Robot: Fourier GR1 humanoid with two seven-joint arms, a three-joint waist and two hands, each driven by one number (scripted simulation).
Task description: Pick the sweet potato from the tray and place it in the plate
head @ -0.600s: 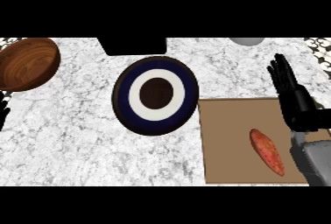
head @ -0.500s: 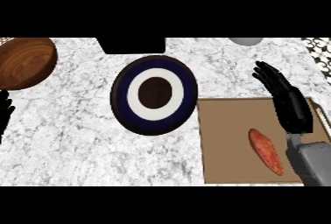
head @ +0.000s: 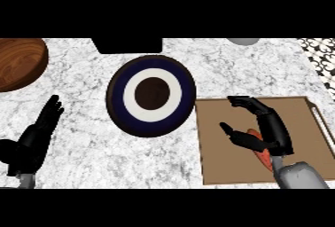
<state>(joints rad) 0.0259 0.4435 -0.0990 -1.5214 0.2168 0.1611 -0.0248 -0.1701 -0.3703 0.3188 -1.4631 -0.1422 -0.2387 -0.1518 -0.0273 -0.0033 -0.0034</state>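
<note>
An orange sweet potato lies on the brown tray at the right, mostly covered by my right hand. My right hand hovers directly over it, open, with fingers bent toward the tray's far edge and the thumb stretched left; whether it touches the potato I cannot tell. The plate is navy with a white ring and a dark brown centre. It sits just left of the tray with nothing on it. My left hand rests open at the lower left, fingers up.
A wooden bowl stands at the far left back. A black object and a grey round thing sit along the back edge. A patterned surface shows at the top right.
My right hand has moved from the tray's far right corner down and left, over the sweet potato. My left hand has come into view at the lower left.
</note>
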